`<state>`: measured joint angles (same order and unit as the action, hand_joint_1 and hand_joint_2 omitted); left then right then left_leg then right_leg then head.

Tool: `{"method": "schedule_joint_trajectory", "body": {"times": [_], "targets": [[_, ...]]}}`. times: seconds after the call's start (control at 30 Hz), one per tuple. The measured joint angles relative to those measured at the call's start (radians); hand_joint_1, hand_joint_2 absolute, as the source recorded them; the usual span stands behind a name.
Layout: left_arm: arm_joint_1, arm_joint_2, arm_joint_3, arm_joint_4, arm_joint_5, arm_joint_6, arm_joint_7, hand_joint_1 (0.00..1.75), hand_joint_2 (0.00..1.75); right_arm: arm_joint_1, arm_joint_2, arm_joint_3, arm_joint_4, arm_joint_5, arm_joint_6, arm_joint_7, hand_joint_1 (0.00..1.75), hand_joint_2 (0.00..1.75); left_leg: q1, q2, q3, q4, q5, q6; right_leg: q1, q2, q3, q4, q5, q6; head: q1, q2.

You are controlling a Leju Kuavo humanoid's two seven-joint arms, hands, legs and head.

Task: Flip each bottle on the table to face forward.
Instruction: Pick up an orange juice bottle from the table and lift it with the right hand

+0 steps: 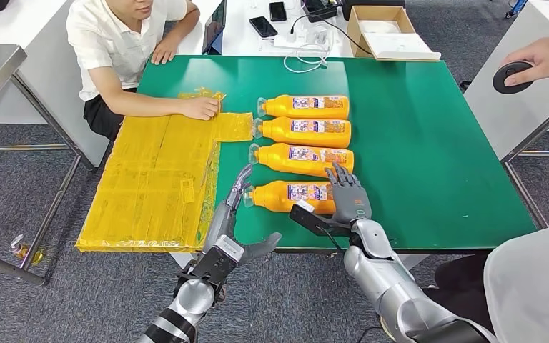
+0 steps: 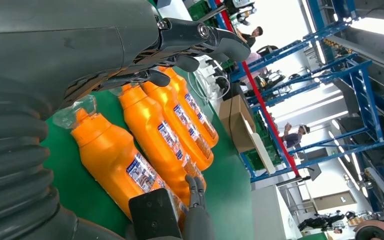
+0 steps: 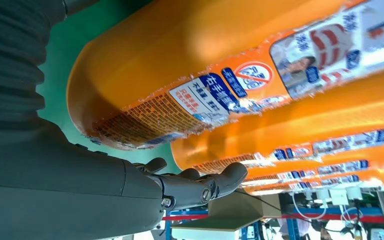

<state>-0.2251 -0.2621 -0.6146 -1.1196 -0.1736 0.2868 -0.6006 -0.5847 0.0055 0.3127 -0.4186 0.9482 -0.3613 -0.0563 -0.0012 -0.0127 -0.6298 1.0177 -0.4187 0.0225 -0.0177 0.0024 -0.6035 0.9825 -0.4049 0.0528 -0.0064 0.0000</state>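
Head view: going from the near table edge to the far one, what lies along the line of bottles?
Nearest bottle, with the right hand at its base end → second bottle → third bottle → farthest bottle → white cable.

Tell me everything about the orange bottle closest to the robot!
The nearest bottle is bright orange and looks like plastic, with a clear cap and a blue, white and red label facing up. It lies on its side on the green table, cap pointing to the robot's left, last in a row of four. The right hand reaches over its base end, and the left hand is by its cap.
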Motion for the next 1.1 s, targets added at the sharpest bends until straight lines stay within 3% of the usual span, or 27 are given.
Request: {"method": "schedule_joint_trajectory", "body": {"times": [0.27,0.3,0.4,0.43,0.6,0.93,1.1], "targets": [[-0.001,0.0,0.0,-0.004,0.006,-0.004,0.005,0.0,1.75,-0.017,-0.009,0.013,0.016,0.025,0.043,0.044,0.02,1.75,0.0,0.0,0.0,0.0,0.0,0.0,0.0,0.0,0.0,0.0,0.0,0.0,0.0,0.0],[-0.001,0.0,0.0,-0.004,0.007,-0.005,0.005,0.0,1.75,-0.02,-0.01,0.013,0.019,0.024,0.056,0.045,0.37,1.75,0.0,0.0,0.0,0.0,0.0,0.0,0.0,0.0,0.0,0.0,0.0,0.0,0.0,0.0],[-0.002,0.0,0.0,-0.004,0.012,-0.007,0.005,0.0,1.75,-0.031,-0.013,0.013,0.029,0.02,0.11,0.046,1.65,1.75,0.0,0.0,0.0,0.0,0.0,0.0,0.0,0.0,0.0,0.0,0.0,0.0,0.0,0.0],[-0.002,0.0,0.0,-0.005,0.013,-0.007,0.005,0.0,1.75,-0.034,-0.014,0.013,0.032,0.019,0.133,0.046,1.73,1.75,0.0,0.0,0.0,0.0,0.0,0.0,0.0,0.0,0.0,0.0,0.0,0.0,0.0,0.0],[0.0,0.003,0.0,-0.018,0.032,-0.022,0.009,0.0,1.75,-0.044,-0.019,0.013,0.042,0.029,0.208,0.056,1.75,1.75,0.0,0.001,0.001,0.0,0.0,0.0,0.0,0.0,0.0,0.0,0.0,0.0,0.0,0.0],[0.067,0.03,0.0,-0.112,0.035,-0.025,0.014,0.0,1.75,-0.022,-0.029,0.017,0.043,0.039,0.207,0.052,1.75,1.75,0.0,0.002,0.009,0.0,-0.002,0.001,0.0,0.0,0.007,-0.002,-0.001,0.0,0.0,0.0],[0.081,0.039,0.0,-0.131,0.036,-0.035,0.019,0.0,1.75,-0.005,-0.034,0.011,0.044,0.005,0.216,-0.013,1.75,1.75,0.0,0.002,0.013,0.0,-0.002,0.002,0.0,0.0,0.012,-0.003,-0.001,0.0,0.0,0.0]]}}
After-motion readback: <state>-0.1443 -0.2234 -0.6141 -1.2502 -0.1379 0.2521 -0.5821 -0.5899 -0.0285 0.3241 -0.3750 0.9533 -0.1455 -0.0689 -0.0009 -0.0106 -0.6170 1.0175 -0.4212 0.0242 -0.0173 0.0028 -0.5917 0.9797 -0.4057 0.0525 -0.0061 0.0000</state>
